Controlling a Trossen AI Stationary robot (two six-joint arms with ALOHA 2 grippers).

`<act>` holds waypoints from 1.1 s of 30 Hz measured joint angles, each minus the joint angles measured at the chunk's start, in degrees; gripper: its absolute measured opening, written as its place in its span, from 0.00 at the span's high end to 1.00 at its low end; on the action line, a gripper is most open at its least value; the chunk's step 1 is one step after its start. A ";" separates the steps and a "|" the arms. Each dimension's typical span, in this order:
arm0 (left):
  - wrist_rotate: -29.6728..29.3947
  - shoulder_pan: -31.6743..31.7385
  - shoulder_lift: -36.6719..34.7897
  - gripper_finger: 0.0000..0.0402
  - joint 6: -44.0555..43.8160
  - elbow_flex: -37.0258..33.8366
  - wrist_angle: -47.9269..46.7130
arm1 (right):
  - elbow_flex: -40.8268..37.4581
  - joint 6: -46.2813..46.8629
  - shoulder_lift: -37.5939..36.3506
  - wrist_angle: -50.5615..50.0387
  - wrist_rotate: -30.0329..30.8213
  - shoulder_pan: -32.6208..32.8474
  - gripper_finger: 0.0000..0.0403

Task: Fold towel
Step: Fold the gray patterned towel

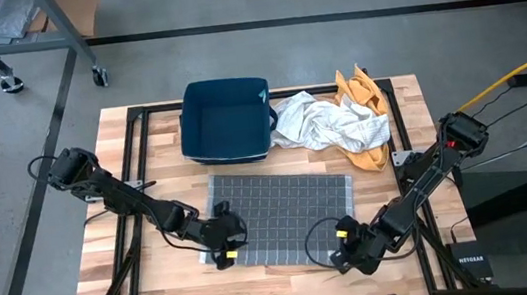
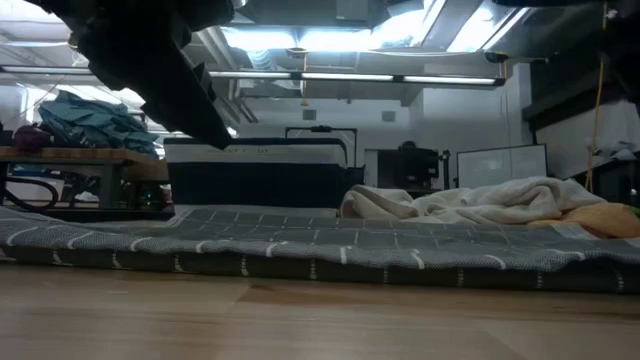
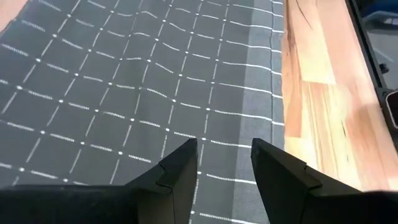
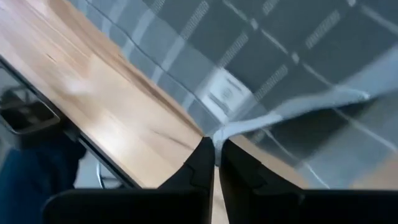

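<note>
My right end effector (image 4: 216, 155) pinches the grey checked towel (image 1: 287, 215) corner; left end effector (image 3: 224, 165) gapes over its edge (lift evenly, I'd say).

Dark grey cloth towel with a thin white grid pattern (image 1: 287, 215) lies spread flat, rectangular, on the near-centre of the table; its near right corner is lifted and pinched up slightly.
</note>
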 joint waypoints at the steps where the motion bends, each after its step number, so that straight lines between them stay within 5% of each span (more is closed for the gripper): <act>1: 0.14 0.00 0.00 0.64 -0.41 0.00 -0.21 | 0.00 0.13 0.00 -0.46 -2.49 0.00 0.94; 7: 0.30 0.00 0.00 0.64 -1.70 0.00 -2.57 | -0.02 0.17 0.00 -3.97 -16.92 0.00 0.94; 21: 0.30 0.00 0.00 0.64 -1.86 0.00 -2.84 | -0.04 -0.13 0.00 -4.71 -18.07 -0.05 0.93; 33: -0.12 0.12 0.00 0.64 0.11 0.00 -5.44 | -0.04 1.91 0.00 -4.72 -20.10 -0.04 0.53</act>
